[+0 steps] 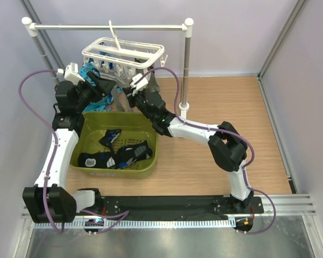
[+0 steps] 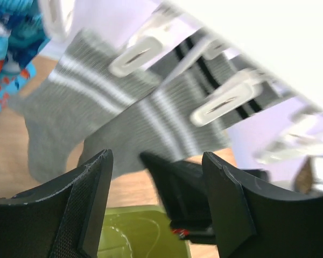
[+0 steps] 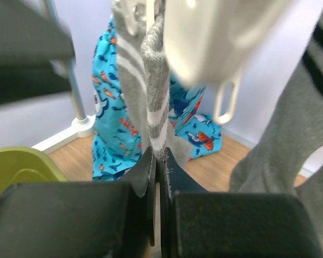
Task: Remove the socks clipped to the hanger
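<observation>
Beneath the hanger, my right gripper is pinching a grey sock, jaws fully closed on the fabric, which is hanging from a clip. My left gripper is hovering spread wide, gripping nothing, facing neighbouring grey socks.

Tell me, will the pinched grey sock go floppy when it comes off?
Probably floppy: the grey sock hangs limp from its clip. It seems light, since one small clip holds it. The knit fabric likely won't slip from the right tool pinching it.
</observation>
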